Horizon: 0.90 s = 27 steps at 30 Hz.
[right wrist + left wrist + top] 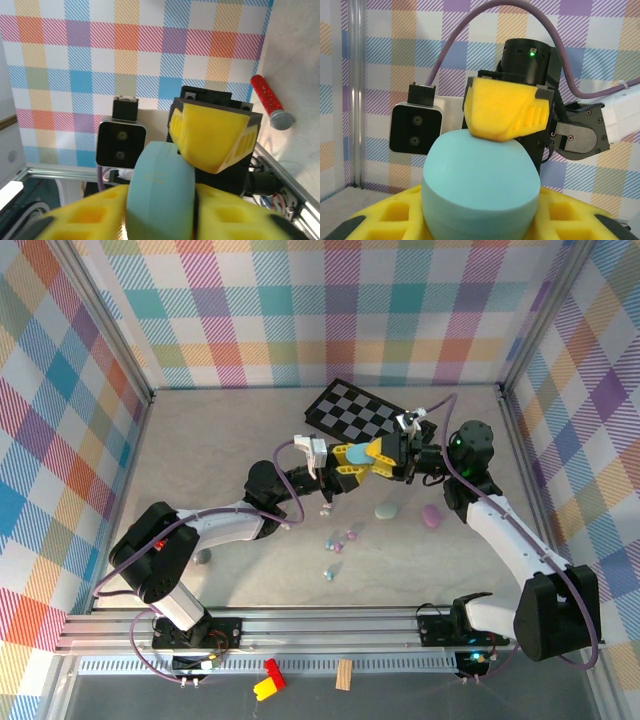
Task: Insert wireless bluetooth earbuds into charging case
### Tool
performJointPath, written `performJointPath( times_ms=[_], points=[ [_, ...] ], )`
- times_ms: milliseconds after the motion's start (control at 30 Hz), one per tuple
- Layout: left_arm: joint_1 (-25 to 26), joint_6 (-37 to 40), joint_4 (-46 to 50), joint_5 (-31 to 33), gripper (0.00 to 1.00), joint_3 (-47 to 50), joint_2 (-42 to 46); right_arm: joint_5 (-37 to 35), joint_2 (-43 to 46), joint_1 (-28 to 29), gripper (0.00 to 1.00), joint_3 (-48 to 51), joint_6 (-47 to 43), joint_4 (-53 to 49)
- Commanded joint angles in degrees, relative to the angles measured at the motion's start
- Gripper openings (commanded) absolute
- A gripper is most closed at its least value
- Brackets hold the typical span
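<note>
Earbuds (pixel 337 548), tiny glossy pastel ones, lie loose near the middle of the table (pixel 220 460), with bare surface to their left. Your left gripper (pixel 350 462) pinches a blue case (pixel 480 190) in mid-air; its faint rim mark is unreadable. Whether your right gripper (pixel 378 453) grips it, you cannot tell.

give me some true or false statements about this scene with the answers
1. The blue case is up where the two arms meet. True.
2. The purple case lies on the checkerboard mat. False: it lies on the bare table, nearer the arms than the mat.
3. Small earbuds lie loose on the table. True.
4. The left end effector is open and empty. False: it is shut on the blue case.
</note>
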<state>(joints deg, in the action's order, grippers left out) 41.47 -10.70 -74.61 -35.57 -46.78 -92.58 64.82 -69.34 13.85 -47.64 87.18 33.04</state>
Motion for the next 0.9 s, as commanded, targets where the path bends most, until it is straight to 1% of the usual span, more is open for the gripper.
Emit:
performJointPath(
  times_ms=[0, 67, 100, 133, 200, 267, 333, 400, 467, 567, 633, 767, 867],
  points=[
    [-0.34, 0.10, -2.76, -2.16, 0.32, -0.58, 0.03, -1.90, 2.69, -0.31, 0.60, -4.09, -10.27, -11.69],
    [-1.23, -1.30, -2.75, -3.12, 0.32, -0.37, -0.19, -3.03, 3.65, -0.57, 0.71, -5.88, -17.37, -20.23],
    [-1.59, -1.42, -2.80, -3.83, 0.32, -0.10, -0.15, -3.56, 3.77, -0.72, 0.74, -6.52, -19.98, -23.50],
    [-1.89, -1.36, -2.77, -4.42, 0.32, 0.34, 0.09, -4.34, 3.94, -0.92, 0.76, -7.61, -23.29, -27.73],
    [-2.72, -1.51, -2.62, -5.39, 0.32, 1.16, 0.60, -6.83, 4.34, -1.02, 0.80, -10.49, -32.70, -37.68],
    [-4.11, -2.24, -2.48, -8.06, 0.32, 1.70, 1.07, -10.84, 4.90, -0.93, 0.83, -13.79, -44.51, -48.39],
    [-5.44, -3.93, -2.47, -10.42, 0.32, 1.94, 1.35, -13.76, 5.26, -0.93, 0.86, -15.65, -55.29, -55.30],
    [-6.17, -3.91, -2.38, -12.33, 0.32, 2.67, 1.95, -17.07, 5.27, -0.90, 0.88, -17.25, -64.95, -61.13],
    [-6.73, -3.84, -2.36, -12.85, 0.32, 3.51, 2.60, -19.39, 5.36, -0.23, 0.90, -18.50, -72.83, -64.72],
    [-7.33, -3.47, -2.34, -13.03, 0.32, 4.95, 3.57, -25.53, 5.10, 3.37, 0.90, -20.02, -82.25, -68.90],
    [-7.54, -3.36, -2.21, -13.34, 0.32, 5.56, 3.88, -29.84, 4.76, 6.53, 0.91, -20.58, -85.61, -69.84],
    [-7.72, -3.72, -2.12, -14.35, 0.33, 5.99, 4.07, -34.60, 3.99, 10.90, 0.91, -20.62, -85.77, -66.44],
    [-7.73, -3.80, -2.12, -14.52, 0.33, 6.33, 4.66, -39.09, 2.31, 13.44, 0.91, -21.93, -86.67, -66.30]
  ],
)
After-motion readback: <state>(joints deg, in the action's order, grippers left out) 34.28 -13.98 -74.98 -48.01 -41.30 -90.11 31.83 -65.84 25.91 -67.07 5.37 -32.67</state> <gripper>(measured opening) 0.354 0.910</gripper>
